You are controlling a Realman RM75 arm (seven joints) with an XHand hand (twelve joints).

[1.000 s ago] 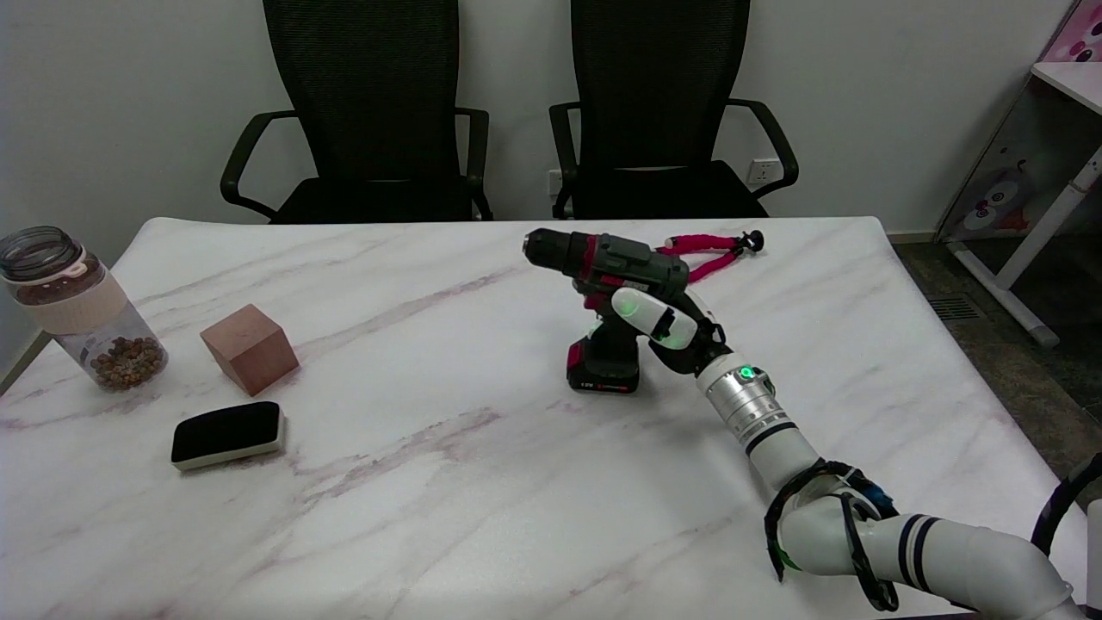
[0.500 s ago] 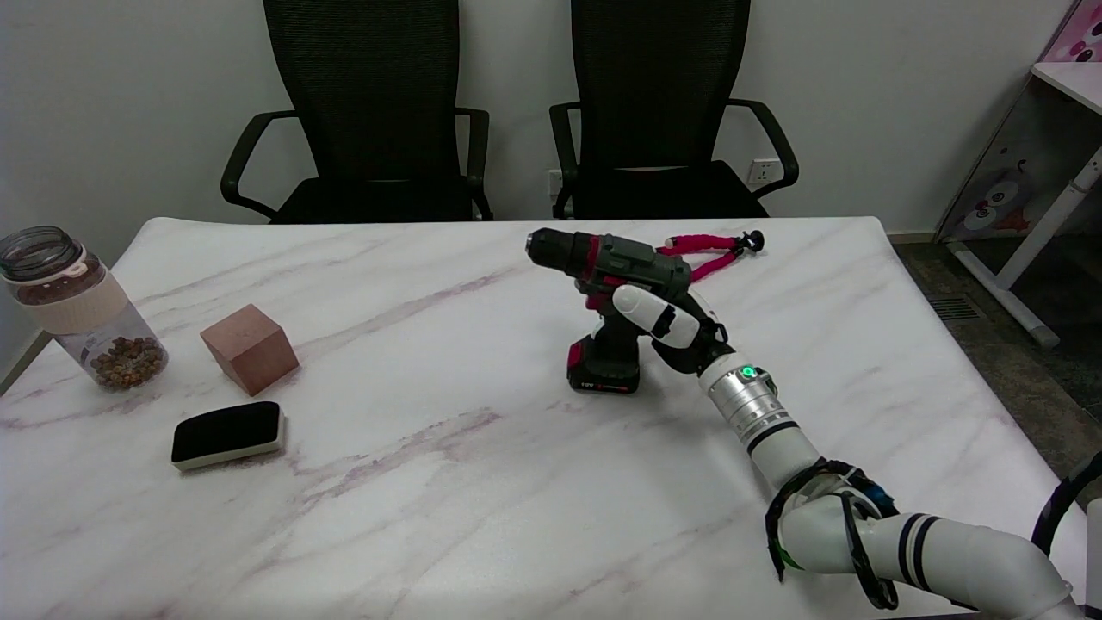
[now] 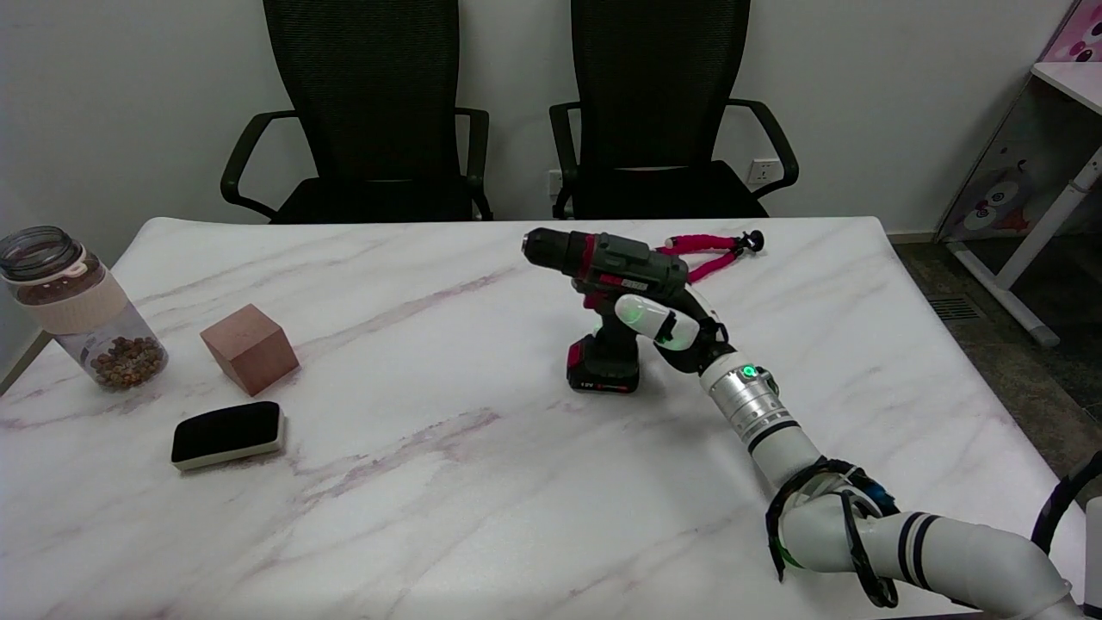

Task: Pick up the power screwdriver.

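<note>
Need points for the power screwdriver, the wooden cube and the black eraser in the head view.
power screwdriver (image 3: 633, 263), head view, on the dark motor housing.
wooden cube (image 3: 250, 349), head view, on its front face.
black eraser (image 3: 225, 431), head view, on the black top pad.

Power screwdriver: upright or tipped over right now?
Upright. The power screwdriver stands on its battery base on the table, chuck pointing left, with the right hand at its handle.
</note>
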